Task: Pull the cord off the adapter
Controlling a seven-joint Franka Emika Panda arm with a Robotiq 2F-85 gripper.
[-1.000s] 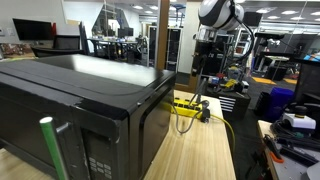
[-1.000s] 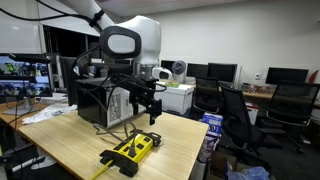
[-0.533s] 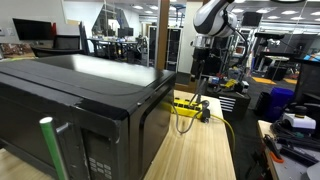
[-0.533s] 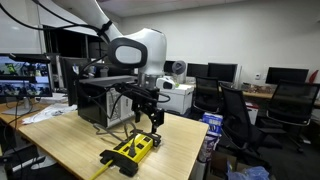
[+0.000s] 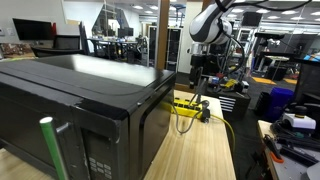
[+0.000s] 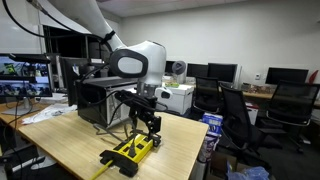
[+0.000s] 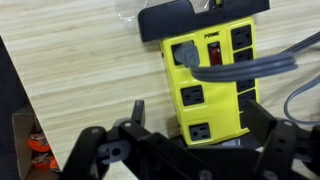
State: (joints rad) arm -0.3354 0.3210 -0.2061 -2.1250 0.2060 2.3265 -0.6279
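The adapter, a yellow power strip [image 7: 205, 75] with dark sockets and a black end, lies flat on the wooden table. It shows in both exterior views [image 5: 186, 105] [image 6: 133, 150]. A grey cord [image 7: 262, 64] is plugged into a socket near the black end and runs off to the right. My gripper [image 7: 198, 118] is open, with one finger on each side of the strip's near end. It hovers just above the strip in both exterior views [image 5: 201, 88] [image 6: 148, 127]. It holds nothing.
A large black microwave [image 5: 80, 100] [image 6: 100, 100] stands on the table beside the strip. The table edge [image 6: 185, 150] is close to the strip. Office chairs [image 6: 235, 115] and desks stand beyond. The microwave's green door handle is in the foreground.
The arm has come down, bringing the open gripper closer to the power strip. The strip and cord have not moved.
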